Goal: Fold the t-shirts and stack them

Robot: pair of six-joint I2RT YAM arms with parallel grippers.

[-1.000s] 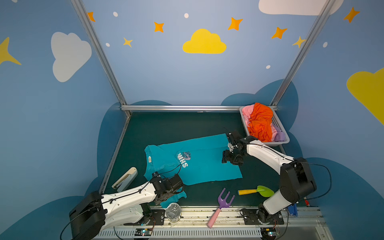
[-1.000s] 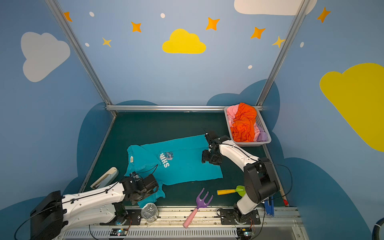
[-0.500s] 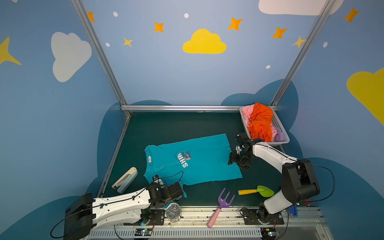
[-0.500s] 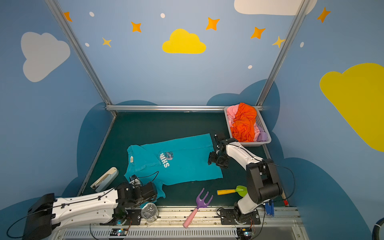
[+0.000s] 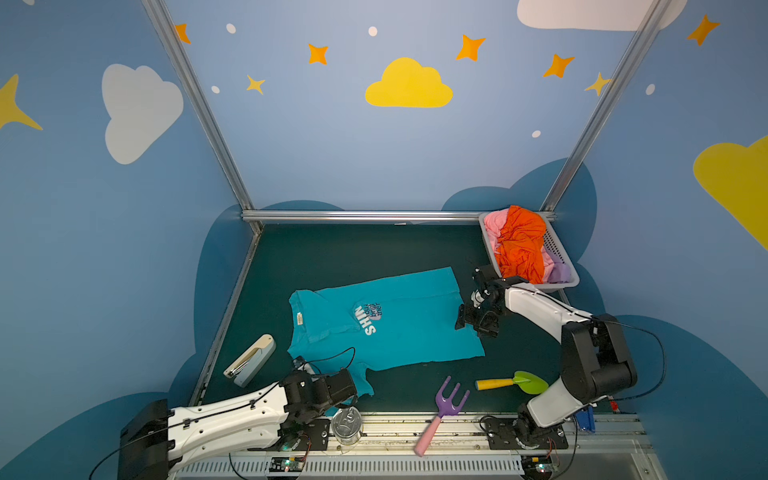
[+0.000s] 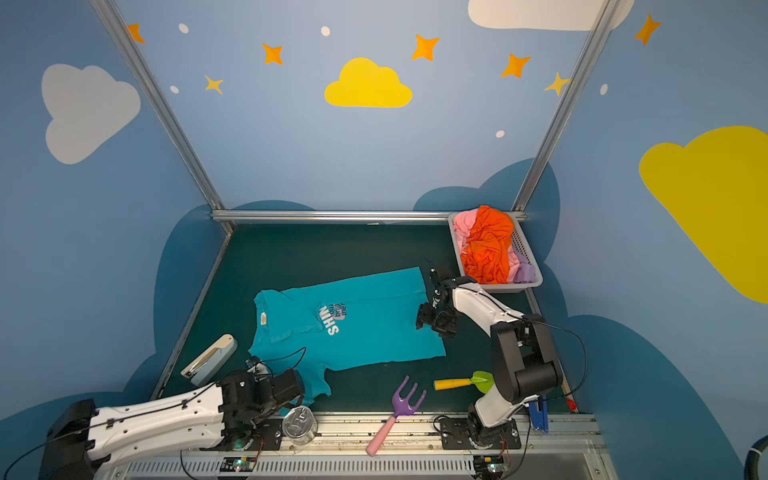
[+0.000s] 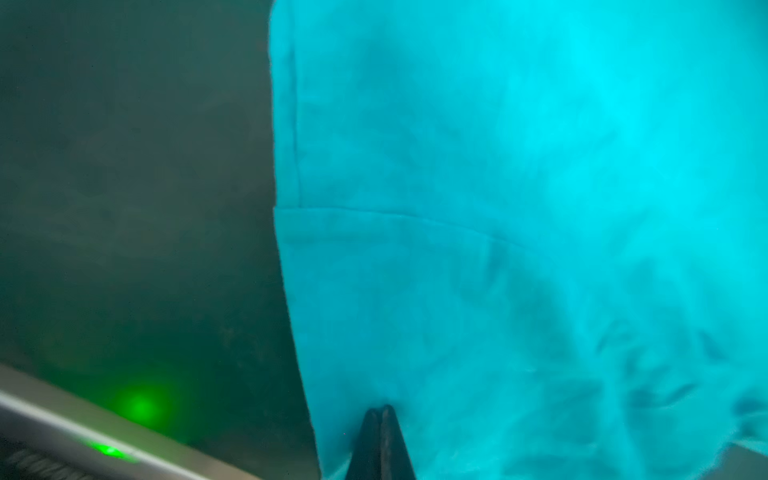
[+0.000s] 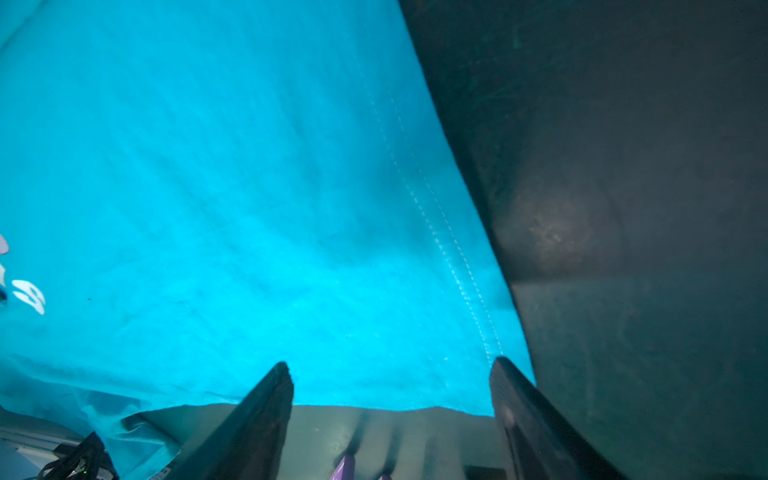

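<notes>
Teal t-shirt (image 5: 407, 328) lies flat on green mat (image 5: 353, 253), middle of table, print up. Neck points to left arm's side, hem to right arm's side. Long way runs across table, bit slanted.

My left gripper (image 7: 380, 413) pressed together at near sleeve. Cannot tell if cloth is caught.

My right gripper (image 8: 390, 374) spread wide over hem edge, holding nothing.

I think: drop right low, bite both layers, then lift both ends same speed, so no wrinkles.

The teal shirt (image 5: 407, 332) is soft matt cloth with a stitched hem. The counter (image 5: 353, 253) looks matt and faintly scuffed. The basket (image 5: 559, 284) is smooth white plastic, the can (image 5: 347, 424) shiny metal, and the rake (image 5: 451, 399) glossy plastic.
</notes>
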